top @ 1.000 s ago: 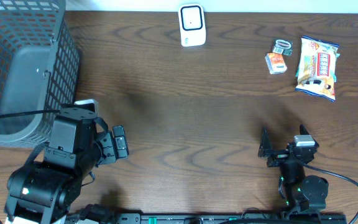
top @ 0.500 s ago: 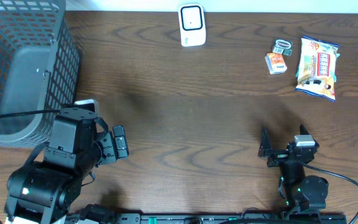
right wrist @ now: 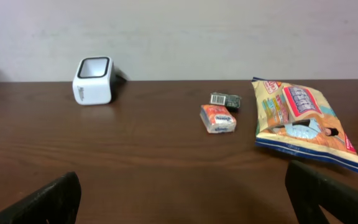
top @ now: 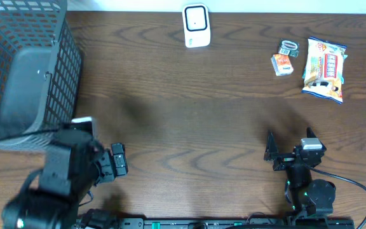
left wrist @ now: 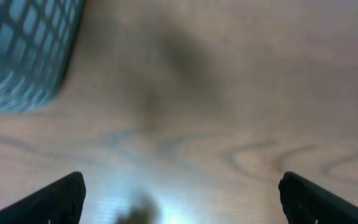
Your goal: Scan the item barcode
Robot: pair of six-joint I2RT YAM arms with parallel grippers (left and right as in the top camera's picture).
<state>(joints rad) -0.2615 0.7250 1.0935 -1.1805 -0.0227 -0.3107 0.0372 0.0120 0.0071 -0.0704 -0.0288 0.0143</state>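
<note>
White scanner (top: pixel 196 25) sits mid far edge of table (top: pixel 202 127), window toward the arms, ready for a barcode. Snack bag (top: pixel 325 69) & orange packet (top: pixel 282 64) lie far right, prob. for right gripper (top: pixel 289 151). It's spread wide, empty. Left gripper (left wrist: pixel 180 193) same, near basket (top: pixel 18 70).

1. Overhead: soft, even light; black left robot arm (top: pixel 62 181) at 8 o'clock blurred.
2. Left wrist: wholly blurred; pale glare on dark brown wooden table (left wrist: pixel 229 93) at 6 o'clock.
3. Right wrist: sharp, evenly lit.
</note>
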